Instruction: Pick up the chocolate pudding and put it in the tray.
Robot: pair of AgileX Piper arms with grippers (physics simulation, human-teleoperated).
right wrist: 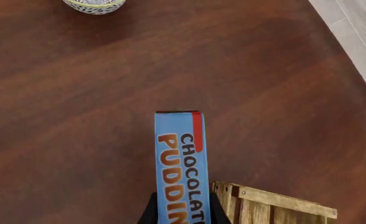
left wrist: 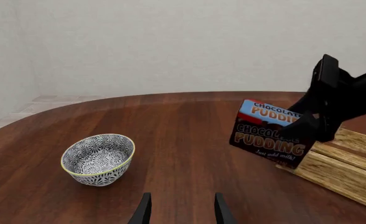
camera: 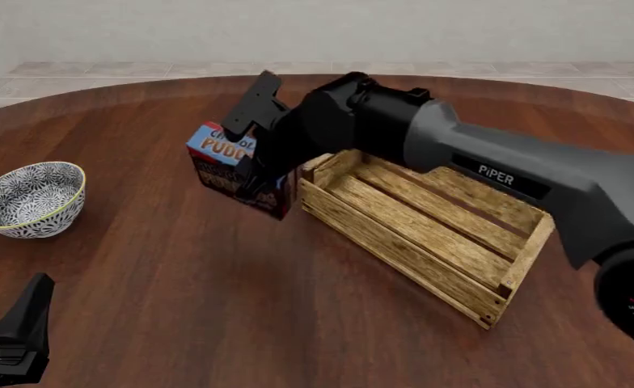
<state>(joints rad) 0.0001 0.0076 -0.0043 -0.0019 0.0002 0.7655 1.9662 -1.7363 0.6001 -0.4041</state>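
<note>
Above the wooden surface [camera: 188, 307], the right end effector [camera: 255, 153] is clamping the chocolate pudding [camera: 230, 166], holding it tilted and clear of the wood, just beside the tray's [camera: 425, 242] far end board, while the left end effector [left wrist: 180, 210] is hanging with fingers apart near the patterned bowl [camera: 31, 198].

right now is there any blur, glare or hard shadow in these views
Front view: sharp and evenly lit; only a soft shadow on the table beneath the chocolate pudding. Left wrist view: crisp, with a faint sheen on the wood near the bowl. Right wrist view: the carton's lettering reads clearly, no glare.
</note>
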